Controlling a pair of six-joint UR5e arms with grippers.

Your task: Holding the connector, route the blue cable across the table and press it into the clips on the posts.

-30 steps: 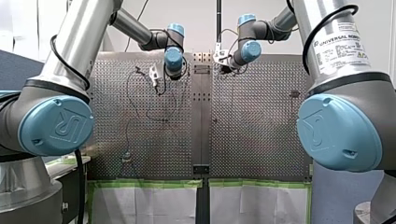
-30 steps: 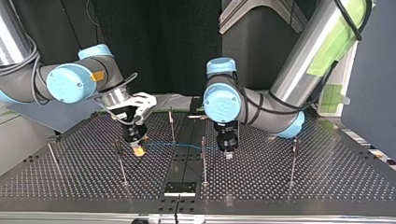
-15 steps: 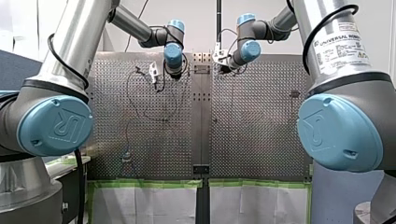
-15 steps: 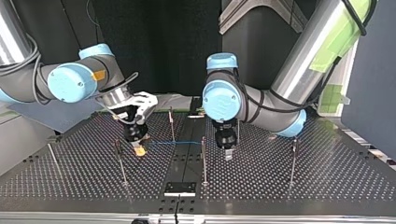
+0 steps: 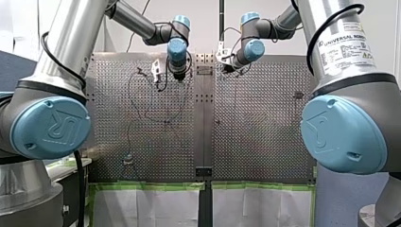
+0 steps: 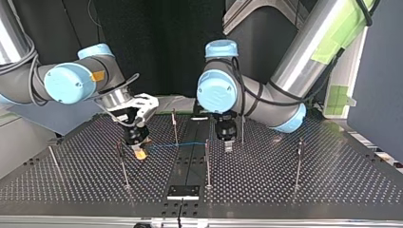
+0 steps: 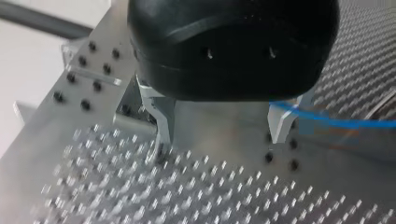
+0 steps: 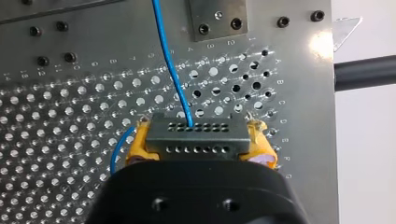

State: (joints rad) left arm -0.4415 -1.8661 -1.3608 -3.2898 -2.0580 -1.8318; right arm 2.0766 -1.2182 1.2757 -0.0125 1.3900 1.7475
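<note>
Right gripper: clamped on the connector, with a yellow pad at each end, low over the surface.
Left gripper: metal fingers spread apart with nothing between them.
Connector: a grey block with rows of small holes.
Blue cable: runs from the connector across the middle to a thin post, passing right by one left finger; I cannot tell whether it touches.

A label on my right arm reads "UNIVERSAL ROBOTS".
</note>
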